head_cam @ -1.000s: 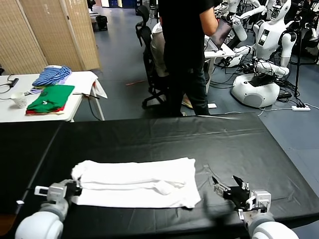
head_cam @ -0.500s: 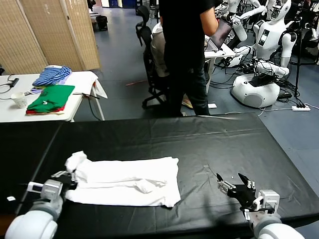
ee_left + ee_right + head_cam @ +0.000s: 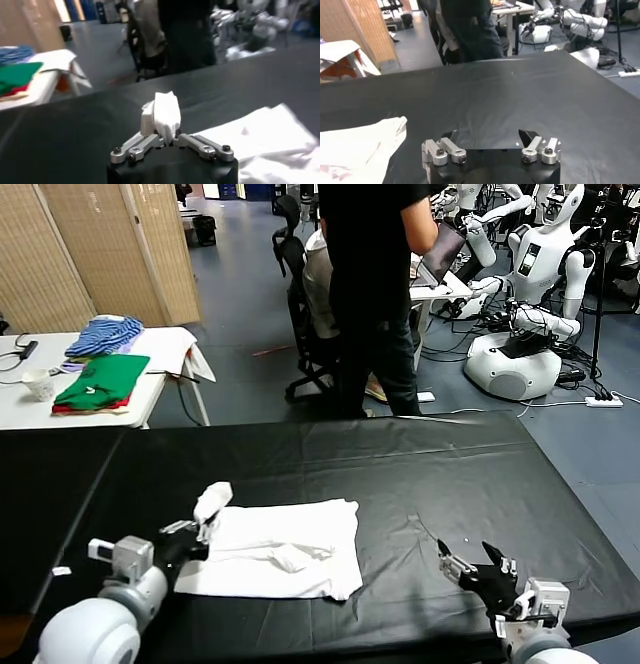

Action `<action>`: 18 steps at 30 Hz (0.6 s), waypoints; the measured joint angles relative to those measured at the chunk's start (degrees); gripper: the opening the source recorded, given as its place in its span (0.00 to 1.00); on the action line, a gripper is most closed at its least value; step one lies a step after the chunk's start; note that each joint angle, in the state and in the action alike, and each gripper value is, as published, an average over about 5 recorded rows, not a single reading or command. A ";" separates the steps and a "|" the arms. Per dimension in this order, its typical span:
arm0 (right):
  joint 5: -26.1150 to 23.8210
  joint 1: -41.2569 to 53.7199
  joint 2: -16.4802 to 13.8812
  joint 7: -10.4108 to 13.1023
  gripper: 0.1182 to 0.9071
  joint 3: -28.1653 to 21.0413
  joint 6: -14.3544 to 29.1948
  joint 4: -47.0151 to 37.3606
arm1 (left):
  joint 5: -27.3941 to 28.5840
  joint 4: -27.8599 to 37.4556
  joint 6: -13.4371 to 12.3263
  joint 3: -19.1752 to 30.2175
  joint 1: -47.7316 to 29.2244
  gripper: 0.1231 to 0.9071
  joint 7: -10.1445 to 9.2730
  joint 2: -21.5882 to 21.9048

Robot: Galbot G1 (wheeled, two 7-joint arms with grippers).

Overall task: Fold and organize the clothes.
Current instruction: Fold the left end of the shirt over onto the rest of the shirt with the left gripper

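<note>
One shirt (image 3: 285,549) end had been lifted rightward by the clenched left gripper (image 3: 197,531), starting a fold; right gripper (image 3: 478,569), beside the shirt, stayed released.

One white T-shirt (image 3: 285,549), two grippers, one table (image 3: 420,474)

left hand (image 3: 196,534) clamped, right hand (image 3: 478,567) spread

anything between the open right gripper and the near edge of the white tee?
Nothing: head view shows only bare black table cover between the open right gripper and the white cotton T-shirt. The right wrist view agrees.
</note>
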 joint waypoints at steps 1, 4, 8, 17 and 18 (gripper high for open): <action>-0.10 -0.24 0.25 0.00 1.00 0.16 0.00 0.18 | 0.28 0.09 0.00 1.26 -0.63 0.08 0.06 0.25; -0.33 -0.93 0.92 0.00 1.00 0.53 0.00 0.67 | 0.62 0.21 -0.01 4.94 -2.43 0.08 0.26 0.98; -0.63 -1.60 1.61 0.00 1.00 0.65 0.00 0.98 | 1.02 0.43 -0.02 9.03 -4.29 0.08 0.44 1.54; -1.56 -1.74 2.43 -0.03 1.00 -0.25 0.00 0.81 | 3.47 1.21 -0.04 15.54 -7.39 0.08 2.73 1.61; -1.56 -1.77 2.44 -0.06 1.00 -0.28 0.00 0.78 | 4.01 1.48 -0.04 16.14 -7.74 0.08 3.11 1.50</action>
